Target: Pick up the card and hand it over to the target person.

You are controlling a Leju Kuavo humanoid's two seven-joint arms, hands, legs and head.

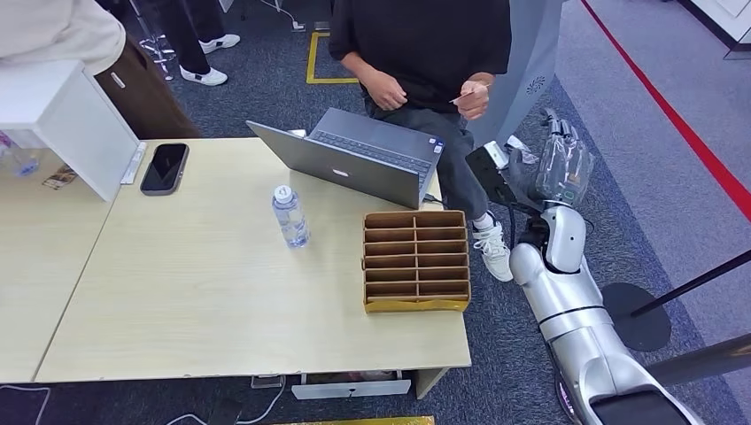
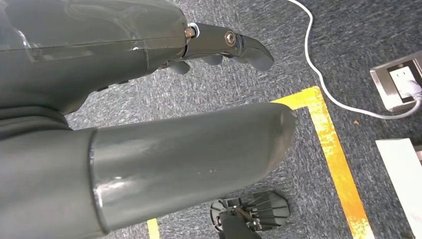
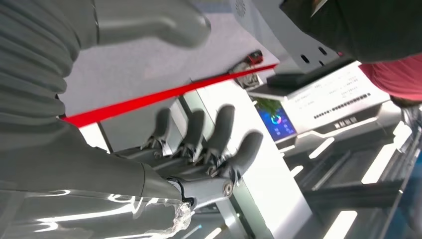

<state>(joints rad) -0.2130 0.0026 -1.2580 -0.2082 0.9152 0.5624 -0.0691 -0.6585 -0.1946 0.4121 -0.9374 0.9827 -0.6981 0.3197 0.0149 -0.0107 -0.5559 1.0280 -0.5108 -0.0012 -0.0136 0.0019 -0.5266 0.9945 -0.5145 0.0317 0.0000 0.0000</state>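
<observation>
card point(image 1: 462, 96) is held by person point(image 1: 425, 35), so handover is judged done | right hand point(image 1: 561, 164) is raised nearby, fingers point(image 3: 219, 137) apart, empty | left hand point(image 2: 149, 99) fingers apart, nothing is held

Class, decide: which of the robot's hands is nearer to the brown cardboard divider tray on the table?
Right. The right hand is raised beyond the table's edge, near the brown cardboard divider tray. The left hand hangs low over grey carpet, away from it.

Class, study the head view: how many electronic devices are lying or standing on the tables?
2. A black phone lies flat near the table's far left edge, and an open grey laptop stands at the far edge before the seated person. The white box may hide more.
</observation>
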